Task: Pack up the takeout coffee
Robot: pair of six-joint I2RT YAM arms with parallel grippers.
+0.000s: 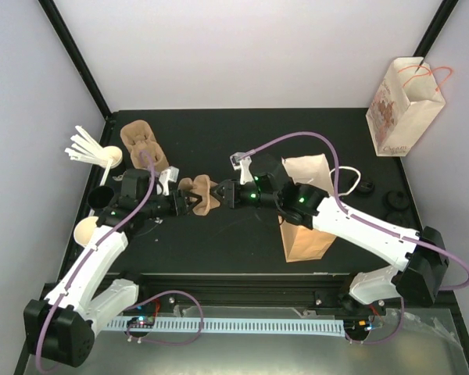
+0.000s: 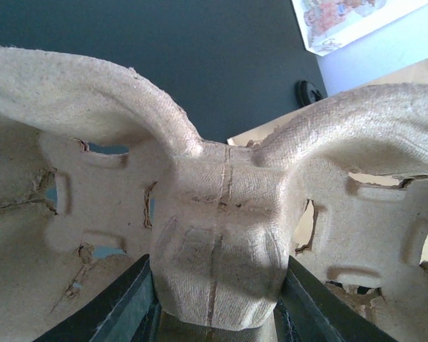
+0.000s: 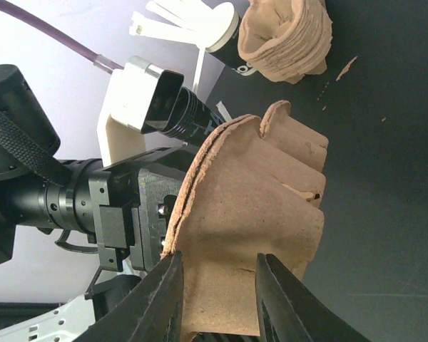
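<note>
Both grippers hold one brown pulp cup carrier in the air over the middle of the black table. My left gripper is shut on its centre post, and the carrier fills the left wrist view. My right gripper's fingers stand apart at the carrier's opposite side, its broad face showing between them. A cream paper cup stands at the table's left edge, apart from both grippers. Small black lids lie at the far right and also show in the left wrist view.
A stack of pulp carriers sits back left, also in the right wrist view. White stirrers stand in a cup beside it. A brown paper bag stands under my right arm. A printed white bag stands back right.
</note>
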